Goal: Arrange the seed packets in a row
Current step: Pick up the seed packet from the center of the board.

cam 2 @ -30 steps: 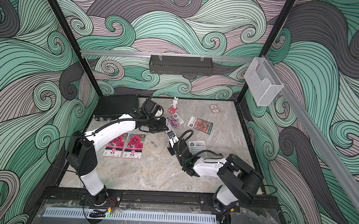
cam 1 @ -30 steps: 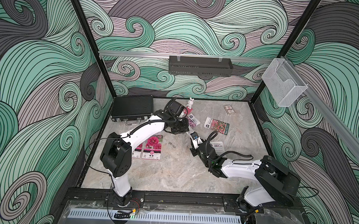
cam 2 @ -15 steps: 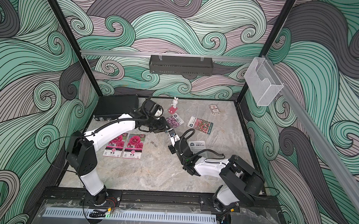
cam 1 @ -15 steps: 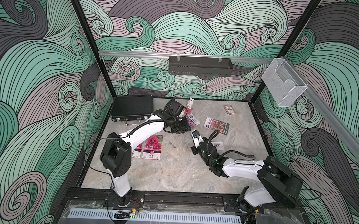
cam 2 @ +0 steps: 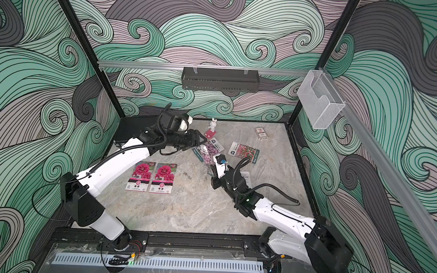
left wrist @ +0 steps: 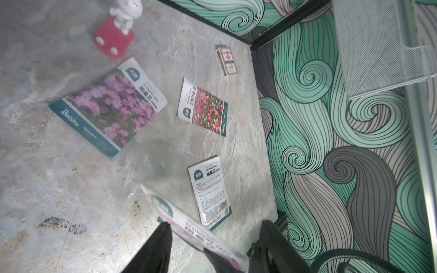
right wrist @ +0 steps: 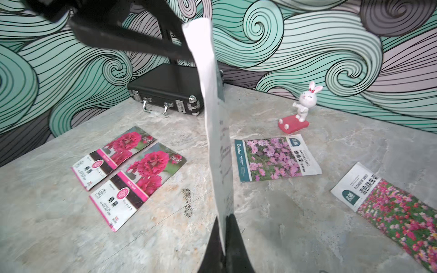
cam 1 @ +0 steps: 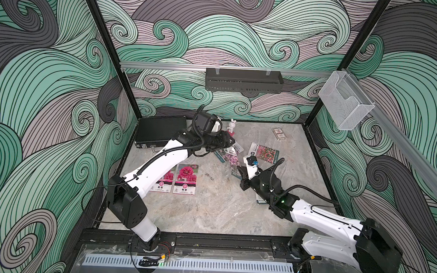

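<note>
Pinching one end of a purple-flower seed packet [right wrist: 216,141], the right fingers [right wrist: 236,250] are clamped tight, holding it upright above the worktop [right wrist: 283,236]. The left fingers [left wrist: 158,248] stand apart, gripping nothing. It looks thin, light and floppy, so edges suit best.

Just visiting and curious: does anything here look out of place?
Only the two magenta packets sit neatly paired. The purple packet and red-pink packet lie askew, a white packet lies face down, and the right gripper holds a lifted packet.
</note>
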Available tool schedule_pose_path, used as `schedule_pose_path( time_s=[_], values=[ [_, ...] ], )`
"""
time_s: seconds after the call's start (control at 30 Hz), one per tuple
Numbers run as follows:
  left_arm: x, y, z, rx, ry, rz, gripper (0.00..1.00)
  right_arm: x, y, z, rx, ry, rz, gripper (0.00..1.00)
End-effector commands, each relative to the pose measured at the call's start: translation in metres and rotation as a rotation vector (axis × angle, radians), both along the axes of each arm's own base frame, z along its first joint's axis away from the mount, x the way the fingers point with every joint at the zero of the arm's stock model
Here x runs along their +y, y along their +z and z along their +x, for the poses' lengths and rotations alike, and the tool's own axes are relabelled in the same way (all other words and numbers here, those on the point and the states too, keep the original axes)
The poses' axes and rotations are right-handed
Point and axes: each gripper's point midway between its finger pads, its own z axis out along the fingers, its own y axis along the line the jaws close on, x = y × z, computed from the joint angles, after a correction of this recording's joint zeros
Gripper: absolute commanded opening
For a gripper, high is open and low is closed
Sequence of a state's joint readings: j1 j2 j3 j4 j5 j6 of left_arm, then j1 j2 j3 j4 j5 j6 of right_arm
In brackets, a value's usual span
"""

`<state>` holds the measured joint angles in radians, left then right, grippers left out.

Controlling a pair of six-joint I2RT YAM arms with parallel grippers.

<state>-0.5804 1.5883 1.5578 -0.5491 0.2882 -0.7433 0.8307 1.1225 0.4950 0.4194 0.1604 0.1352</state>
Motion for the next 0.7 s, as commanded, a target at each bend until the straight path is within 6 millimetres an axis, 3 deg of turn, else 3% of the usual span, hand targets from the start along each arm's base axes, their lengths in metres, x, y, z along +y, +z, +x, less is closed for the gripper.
schedule_pose_path(
  time_s=[0.0, 0.2, 0.4, 0.67],
  values=[
    [0.018, 0.024, 0.013, -0.082, 0.053, -0.001, 0.62, 0.009, -0.015, -0.016, 0.148, 0.057, 0.053, 0.04],
    [0.057, 0.016, 0.013, -0.129, 0.131, 0.106, 0.62, 0.027, -0.022, -0.011, 0.301, 0.004, 0.107, 0.04],
    [0.094, 0.010, -0.004, -0.156, 0.196, 0.177, 0.62, 0.056, -0.033, -0.010, 0.500, -0.011, 0.252, 0.04],
    [0.114, -0.006, -0.021, -0.163, 0.232, 0.206, 0.64, 0.081, -0.065, -0.015, 0.710, -0.074, 0.387, 0.04]
  ],
)
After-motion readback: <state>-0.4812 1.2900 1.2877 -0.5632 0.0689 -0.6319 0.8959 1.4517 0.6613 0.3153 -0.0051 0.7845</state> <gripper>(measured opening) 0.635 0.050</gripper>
